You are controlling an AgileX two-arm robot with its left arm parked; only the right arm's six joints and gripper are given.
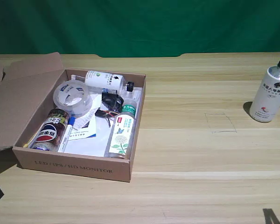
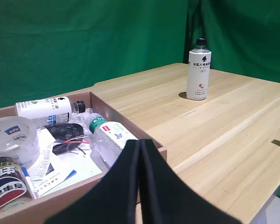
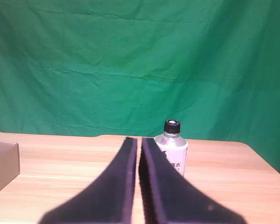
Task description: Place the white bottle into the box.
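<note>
Several items fill the box (image 1: 74, 169); white bottle (image 1: 269, 92) stands outside.

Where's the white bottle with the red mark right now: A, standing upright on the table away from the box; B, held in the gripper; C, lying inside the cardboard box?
A: the white bottle stands upright on the table, well apart from the box.

A roll of clear tape (image 1: 73, 97) is sitting beside a lying white bottle with a green mark (image 1: 105, 80). A clear green-capped bottle (image 1: 121, 132) is lying alongside a cola can (image 1: 50, 130), a marker (image 1: 66, 134), papers (image 1: 86, 135) and tangled wires (image 1: 107, 108), all above the wooden table (image 1: 200, 154).
</note>
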